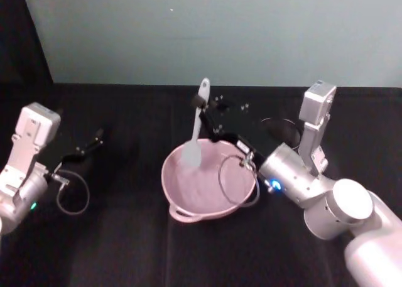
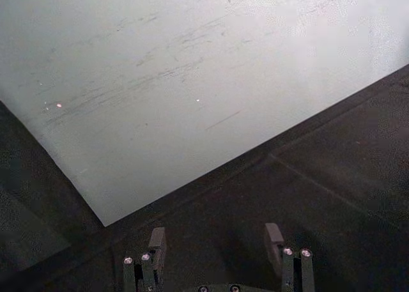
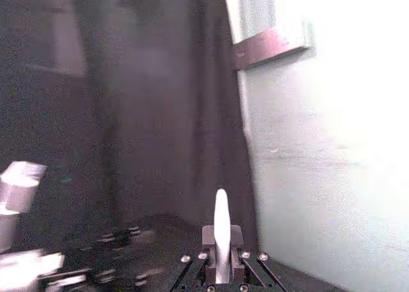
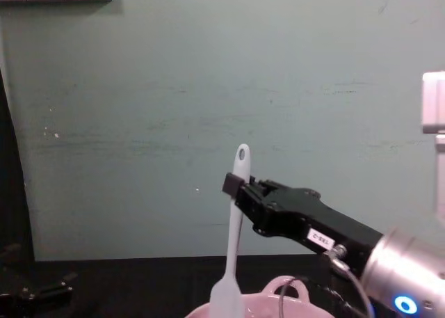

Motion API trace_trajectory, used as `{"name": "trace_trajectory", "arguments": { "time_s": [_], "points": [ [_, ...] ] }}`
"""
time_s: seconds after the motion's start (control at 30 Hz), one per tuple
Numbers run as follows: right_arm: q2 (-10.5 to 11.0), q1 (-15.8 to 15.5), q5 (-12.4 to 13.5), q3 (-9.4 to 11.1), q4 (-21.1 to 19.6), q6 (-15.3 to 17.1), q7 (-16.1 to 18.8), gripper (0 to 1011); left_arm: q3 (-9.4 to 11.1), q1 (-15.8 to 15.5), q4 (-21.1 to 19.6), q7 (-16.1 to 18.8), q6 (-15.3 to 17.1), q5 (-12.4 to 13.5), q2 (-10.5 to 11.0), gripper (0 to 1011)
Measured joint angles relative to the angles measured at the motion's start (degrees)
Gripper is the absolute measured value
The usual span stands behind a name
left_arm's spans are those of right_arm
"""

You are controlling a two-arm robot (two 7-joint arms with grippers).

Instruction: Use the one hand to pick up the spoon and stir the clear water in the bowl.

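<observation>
- The right claw [image 1: 201,103], a black boxy gripper on a silver wrist, is pinching the long slim white plastic spoon [image 1: 196,131] high on its handle. Only the tip with the small oval hole stands above the fingers.
- With the grip that far from the blade, I'd expect a firm stir to swing the spoon in the pinch or work it loose.
- A grey cable loop [image 1: 221,180] behind the claw hangs over the near side of the pale pink glossy bowl [image 1: 165,169]. A wide circle could drag it across the rim and tip or shift the bowl.
- A fast stroke could knock the blade against the wall and slop water out.
- The spoon hangs almost upright below the claw, its blade down at the bowl's far rim. I cannot tell whether it reaches the water.
- The bowl sits below and slightly toward the robot from the claw, its small loop handle [image 4: 281,284] on the robot's side.
- The left gripper [image 1: 91,142] rests well off to the side, fingers spread.
</observation>
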Motion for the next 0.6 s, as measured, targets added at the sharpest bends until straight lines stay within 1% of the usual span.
{"name": "trace_trajectory", "arguments": {
  "time_s": [0.03,0.07,0.13,0.17,0.2,0.3,0.43,0.47,0.6],
  "points": [
    [-0.6,0.6,-0.6,0.2,1.2,-1.1,-0.5,136,0.0,0.0,0.0,0.0,0.0,0.0,0.0,1011],
    [-1.5,1.5,-2.1,0.5,3.4,-3.1,-1.7,137,0.0,0.0,0.0,0.0,0.0,0.0,0.0,1011],
    [-2.3,2.5,-3.8,0.8,5.6,-5.4,-2.9,136,0.0,0.0,0.0,0.0,0.0,0.0,0.0,1011],
    [-2.7,3.2,-5.5,1.1,7.1,-7.4,-4.2,136,0.0,0.0,0.0,0.0,0.0,0.0,0.0,1011],
    [-2.9,3.5,-6.6,1.3,8.0,-8.6,-4.9,136,0.0,0.0,0.0,0.0,0.0,0.0,0.0,1011],
    [-2.7,4.0,-8.8,2.2,9.0,-10.7,-6.6,136,0.0,0.0,0.0,0.0,0.0,0.0,0.0,1011],
    [-1.2,2.9,-9.3,3.4,6.9,-10.5,-6.9,137,0.0,0.0,0.0,0.0,0.0,0.0,0.0,1011],
    [-0.4,1.9,-9.0,3.9,5.3,-9.9,-6.7,137,0.0,0.0,0.0,0.0,0.0,0.0,0.0,1011],
    [1.5,-0.4,-7.8,5.0,1.4,-7.9,-5.6,136,0.0,0.0,0.0,0.0,0.0,0.0,0.0,1011]
  ]
}}
